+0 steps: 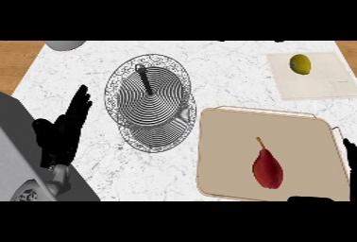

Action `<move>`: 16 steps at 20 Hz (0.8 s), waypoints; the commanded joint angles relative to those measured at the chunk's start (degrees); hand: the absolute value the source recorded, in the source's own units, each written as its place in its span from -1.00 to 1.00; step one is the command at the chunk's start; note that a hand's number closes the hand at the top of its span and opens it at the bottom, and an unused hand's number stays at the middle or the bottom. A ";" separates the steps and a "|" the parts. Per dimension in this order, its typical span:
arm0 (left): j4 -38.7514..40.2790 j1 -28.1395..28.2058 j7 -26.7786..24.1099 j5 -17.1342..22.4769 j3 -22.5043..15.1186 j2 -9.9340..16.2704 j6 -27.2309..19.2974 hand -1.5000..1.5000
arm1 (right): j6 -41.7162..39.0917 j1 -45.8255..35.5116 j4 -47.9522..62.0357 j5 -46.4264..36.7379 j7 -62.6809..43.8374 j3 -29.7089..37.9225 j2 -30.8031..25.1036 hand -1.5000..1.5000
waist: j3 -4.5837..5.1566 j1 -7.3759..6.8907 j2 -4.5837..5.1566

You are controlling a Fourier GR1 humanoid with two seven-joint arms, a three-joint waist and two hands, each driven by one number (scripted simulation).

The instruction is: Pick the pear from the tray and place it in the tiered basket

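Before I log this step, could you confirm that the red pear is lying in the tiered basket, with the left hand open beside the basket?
Not quite: the head view shows the red pear lying on the tray, not in the tiered basket. The left hand is indeed open beside the basket.

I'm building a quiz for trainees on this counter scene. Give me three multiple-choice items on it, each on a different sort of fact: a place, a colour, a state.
1. Where does the pear lie?
A. in the tiered basket
B. on the tray
C. on the mat

2. What colour is the pear?
A. dark red
B. bright blue
C. white

3. How is the left hand?
A. curled round the pear
C. inside the basket
B. open, fingers up, holding nothing

Answers:
1 B: it rests on the tan tray, right of the basket.
2 A: its skin is dark red with a pale stem.
3 B: it shows at the view's left, fingers straight, away from all fruit.
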State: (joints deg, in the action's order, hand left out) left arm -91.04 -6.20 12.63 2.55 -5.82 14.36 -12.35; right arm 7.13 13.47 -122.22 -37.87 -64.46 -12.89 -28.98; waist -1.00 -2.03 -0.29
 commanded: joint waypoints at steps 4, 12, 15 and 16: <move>4.34 8.27 -2.25 -2.88 -4.26 -4.68 -1.26 0.00 | -6.88 -5.48 5.02 -2.22 -12.09 -3.68 4.35 -1.00 | 1.25 -0.44 0.92; 4.24 8.56 -2.74 -3.23 -1.94 -4.55 0.26 0.00 | -10.44 -10.97 8.06 -6.24 -14.91 -6.84 11.86 -1.00 | 1.29 0.09 0.69; 4.45 9.57 -3.94 -3.11 -1.79 -5.59 0.57 0.00 | -11.74 -11.35 13.15 -6.07 -13.87 -6.04 13.39 -1.00 | 1.31 -0.30 0.97; 4.47 8.40 -2.74 -3.79 -1.47 -5.22 0.44 0.00 | -14.17 -12.35 13.37 -4.46 -14.64 -4.86 13.25 -1.00 | 1.32 0.02 1.08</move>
State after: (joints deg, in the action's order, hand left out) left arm -92.59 -4.29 11.96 1.16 -3.66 13.00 -9.90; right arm -0.88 4.25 -111.27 -43.08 -67.98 -17.96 -17.74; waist -1.69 -2.01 -0.59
